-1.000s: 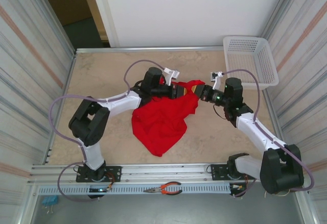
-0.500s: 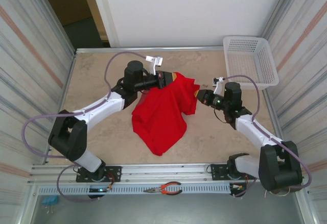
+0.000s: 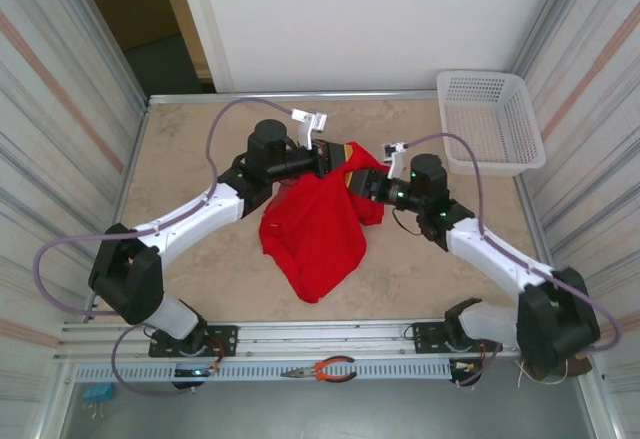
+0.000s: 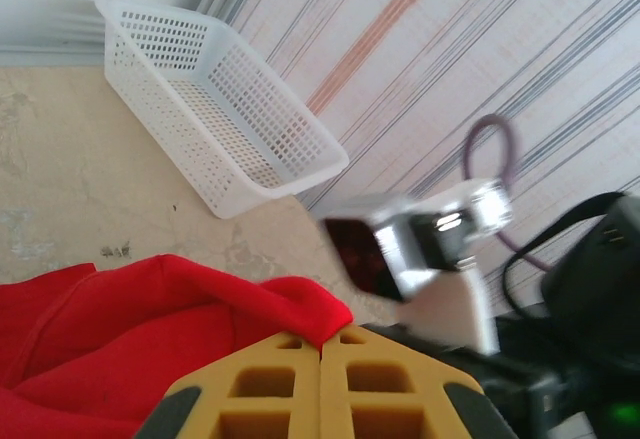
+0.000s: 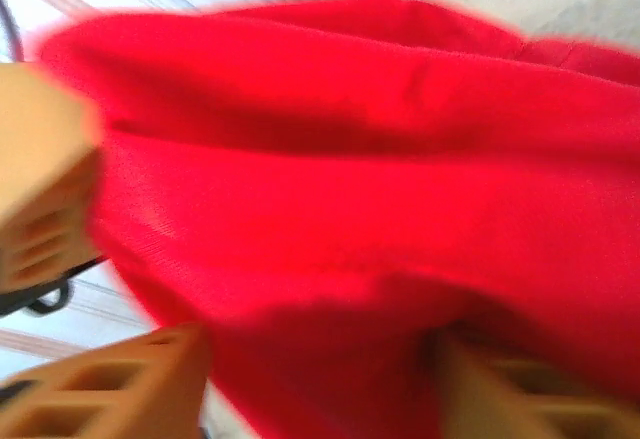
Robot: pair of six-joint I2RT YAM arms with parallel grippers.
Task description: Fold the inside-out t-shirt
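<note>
Currently the inside-out t-shirt (image 3: 315,239) sits mid-bench, bunched and wrinkled. Its upper part is lifted off the surface between the two arms. The lower part drapes down onto the bench (image 3: 200,149) and tapers to a point toward the near edge.

Left tool (image 3: 340,161): reaches in from the left at the top of the shirt. In the left wrist view its yellow fingers (image 4: 270,389) are pressed together. A fold of the red cloth (image 4: 120,329) is pinched at their tips. Grip is on the raised top edge.

Right tool (image 3: 362,184): comes in from the right, just below and beside the left tool, at the shirt's upper right edge. In the right wrist view its two yellow fingers (image 5: 110,389) stand spread at the bottom corners of the frame. Red cloth (image 5: 350,209) bulges between them. Cannot tell whether the pads press on the fabric; this view is blurred. A yellow block at the left edge of that view looks like a finger of the left tool, touching the cloth.

Surroundings: a white mesh basket (image 3: 492,124) stands at the far right corner of the bench, well apart from the shirt. It also shows in the left wrist view (image 4: 220,129). Orange-handled pliers (image 3: 322,369) lie on the front rail, between the arm bases.
</note>
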